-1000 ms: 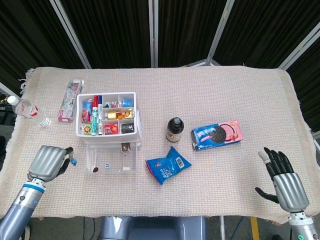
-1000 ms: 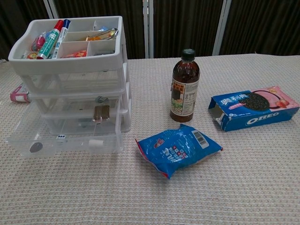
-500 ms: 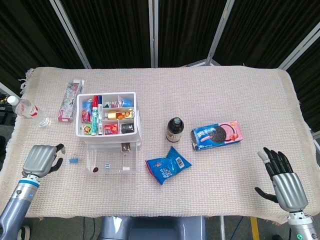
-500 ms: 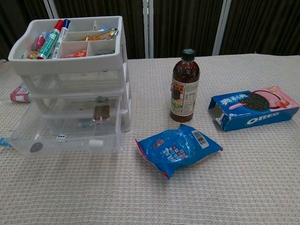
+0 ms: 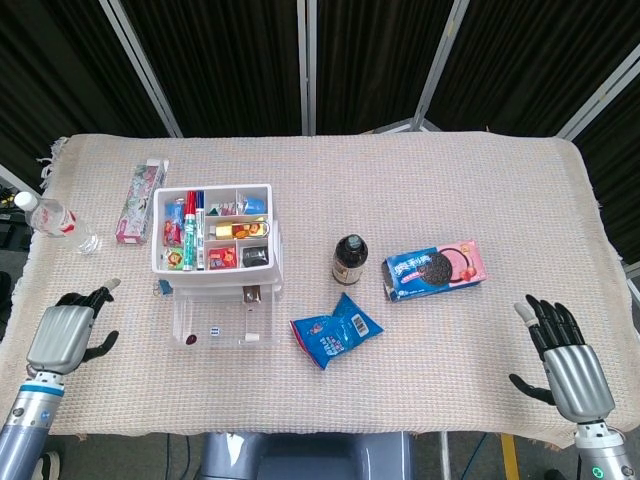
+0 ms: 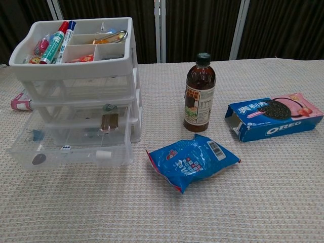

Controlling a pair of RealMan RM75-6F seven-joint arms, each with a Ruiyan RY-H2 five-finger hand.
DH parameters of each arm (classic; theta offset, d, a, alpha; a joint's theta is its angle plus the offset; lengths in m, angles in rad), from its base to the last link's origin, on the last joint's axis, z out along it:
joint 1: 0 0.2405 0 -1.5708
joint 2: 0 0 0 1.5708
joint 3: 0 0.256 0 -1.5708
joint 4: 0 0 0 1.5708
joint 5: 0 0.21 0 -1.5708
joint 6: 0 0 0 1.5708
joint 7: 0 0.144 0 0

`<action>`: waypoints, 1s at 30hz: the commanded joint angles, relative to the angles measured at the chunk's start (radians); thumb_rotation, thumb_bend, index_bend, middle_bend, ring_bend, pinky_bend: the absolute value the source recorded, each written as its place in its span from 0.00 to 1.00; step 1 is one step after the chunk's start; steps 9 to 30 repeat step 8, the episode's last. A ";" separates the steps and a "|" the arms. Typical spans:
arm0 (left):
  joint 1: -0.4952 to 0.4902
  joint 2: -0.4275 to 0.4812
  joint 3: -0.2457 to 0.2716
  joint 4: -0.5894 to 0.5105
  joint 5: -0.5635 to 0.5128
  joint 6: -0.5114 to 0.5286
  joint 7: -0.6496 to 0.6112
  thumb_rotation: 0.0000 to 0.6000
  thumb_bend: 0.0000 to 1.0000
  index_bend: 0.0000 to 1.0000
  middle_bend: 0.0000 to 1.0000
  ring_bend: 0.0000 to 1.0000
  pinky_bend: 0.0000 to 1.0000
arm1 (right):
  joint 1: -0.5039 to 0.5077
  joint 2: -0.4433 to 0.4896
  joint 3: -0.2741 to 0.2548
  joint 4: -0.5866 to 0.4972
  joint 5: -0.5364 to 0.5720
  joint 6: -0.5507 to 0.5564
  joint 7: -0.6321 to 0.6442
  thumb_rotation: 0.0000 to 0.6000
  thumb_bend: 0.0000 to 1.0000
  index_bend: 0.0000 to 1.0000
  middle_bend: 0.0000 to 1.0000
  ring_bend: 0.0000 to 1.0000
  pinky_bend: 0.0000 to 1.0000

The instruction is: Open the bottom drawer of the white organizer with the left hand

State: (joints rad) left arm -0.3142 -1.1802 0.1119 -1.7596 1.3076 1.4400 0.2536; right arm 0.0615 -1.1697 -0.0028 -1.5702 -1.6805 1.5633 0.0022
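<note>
A: The cloth-covered table (image 5: 420, 190) fills the head view, and the white organizer (image 5: 212, 243) stands on its left half. That's the landmark.

B: Its bottom drawer (image 5: 220, 322) sticks out from under the tray, toward the near edge. In the chest view the clear drawer (image 6: 71, 150) stands forward of the two above it, small bits lying inside.

A: Right of the organizer, the blue cookie box (image 5: 434, 269) lies flat. Nearer to the organizer, a blue snack packet (image 5: 335, 330).

B: The brown bottle (image 5: 349, 260) stands upright between organizer and cookie box.

A: The left hand (image 5: 68, 334) sits left of the organizer, apart from the drawer, fingers spread, nothing in it.

B: The right hand (image 5: 565, 362) is far right of the organizer, fingers spread, empty too.
</note>
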 commanded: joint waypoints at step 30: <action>0.168 0.005 0.063 -0.005 0.179 0.193 -0.020 1.00 0.21 0.00 0.00 0.00 0.00 | 0.001 -0.004 0.007 0.011 -0.009 0.018 0.012 1.00 0.02 0.00 0.00 0.00 0.00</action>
